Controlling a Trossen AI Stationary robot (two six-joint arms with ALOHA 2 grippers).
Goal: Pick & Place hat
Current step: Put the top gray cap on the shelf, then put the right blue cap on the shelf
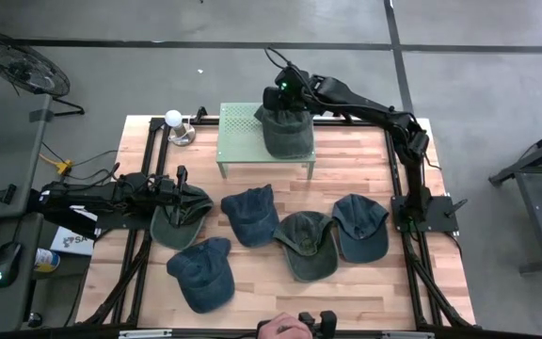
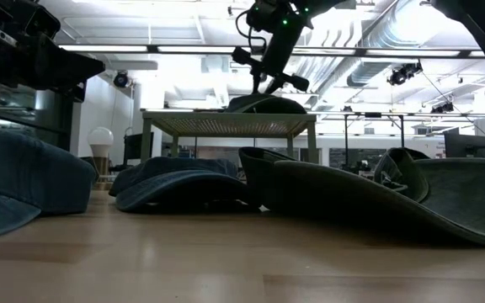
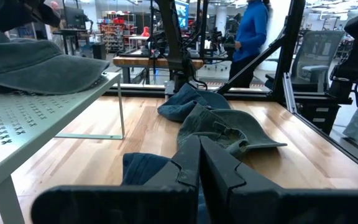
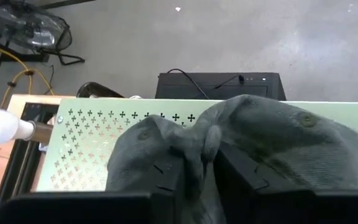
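Observation:
A grey-green hat lies on the pale green perforated stand at the table's far side. My right gripper comes down on the hat's far end and is opening on its cloth. The low view shows the same gripper just above the hat. My left gripper waits shut at the table's left, by the far rim of an olive hat. Its shut fingers point across the table toward the right side. My right gripper has a raised fold of the hat's crown cloth between its two fingers, at the hat's far end. It comes from above, pointing down. The hat rests on the green stand, its cloth bunched up at the fingers.
Several more hats lie on the wooden table: blue, olive, teal, blue. A white bulb lamp stands left of the stand. A person in blue stands beyond the table. A hand shows at the near edge.

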